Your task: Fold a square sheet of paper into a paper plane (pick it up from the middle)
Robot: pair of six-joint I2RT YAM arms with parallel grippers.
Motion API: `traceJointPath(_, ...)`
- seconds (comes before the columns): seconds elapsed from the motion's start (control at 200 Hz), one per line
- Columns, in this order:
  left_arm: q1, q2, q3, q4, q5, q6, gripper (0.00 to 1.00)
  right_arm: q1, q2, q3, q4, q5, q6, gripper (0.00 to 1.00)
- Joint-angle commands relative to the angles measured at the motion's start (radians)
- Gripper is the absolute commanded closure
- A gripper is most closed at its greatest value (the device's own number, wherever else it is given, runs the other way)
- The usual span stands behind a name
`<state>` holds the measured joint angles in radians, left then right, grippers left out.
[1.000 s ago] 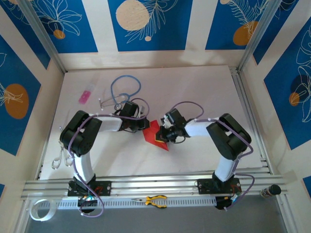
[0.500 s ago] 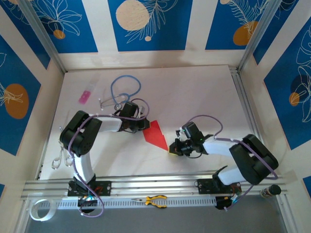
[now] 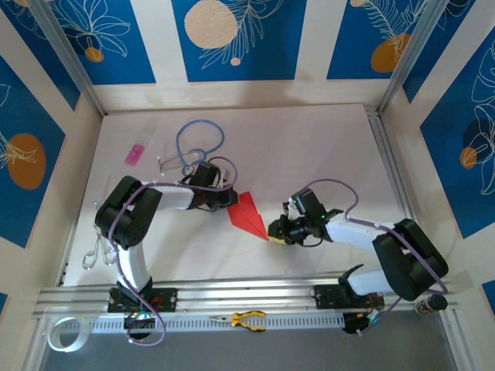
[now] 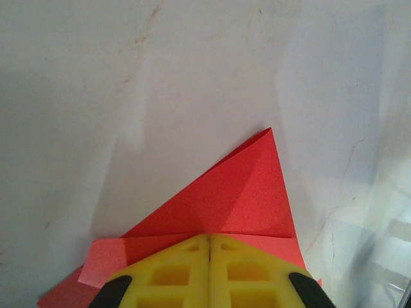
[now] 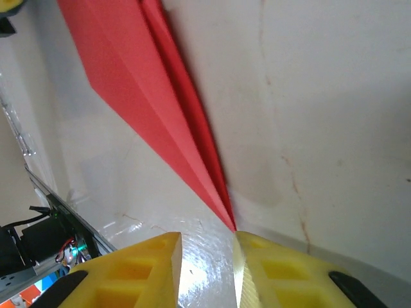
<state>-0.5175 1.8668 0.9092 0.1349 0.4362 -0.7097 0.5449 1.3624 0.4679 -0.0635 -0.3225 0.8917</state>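
Paper plane (image 3: pixel 247 214) flat on tabletop (image 3: pixel 325 147) — left claw (image 4: pixel 209 240) closed over wide end, right claw (image 5: pixel 207 240) slightly parted, tip at its gap.

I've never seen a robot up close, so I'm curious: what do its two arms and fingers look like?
The left arm and the right arm are alike: white tubular links joined by bulky black joints, with a thin purple cable looping loosely along each. The fingers are bright yellow plastic blocks with square hollow pockets and black corner pieces.
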Motion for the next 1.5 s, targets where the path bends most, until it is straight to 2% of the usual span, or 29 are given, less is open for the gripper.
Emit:
traceJointPath(0.0,0.017,0.032,-0.026,-0.083,-0.042,-0.013,0.96,0.005,0.041,0.021,0.010,-0.033,0.035,0.72)
traceJointPath(0.355,0.017,0.031,-0.029,-0.078,-0.036,-0.018,0.96,0.022,0.097,0.017,0.089,-0.067,0.056,0.73)
traceJointPath(0.95,0.018,0.032,-0.033,-0.061,-0.027,-0.024,0.96,0.006,0.096,-0.002,0.207,-0.057,0.076,0.75)
traceJointPath(1.246,0.018,0.026,-0.037,-0.046,-0.012,-0.028,0.96,-0.003,0.102,-0.006,0.236,-0.064,0.073,0.80)
traceJointPath(1.376,0.017,0.012,-0.039,-0.031,0.004,-0.037,0.95,-0.008,0.099,-0.012,0.236,-0.065,0.068,0.86)
traceJointPath(1.496,0.018,-0.029,-0.040,-0.021,0.013,-0.041,0.86,-0.013,0.084,-0.017,0.227,-0.069,0.051,0.92)
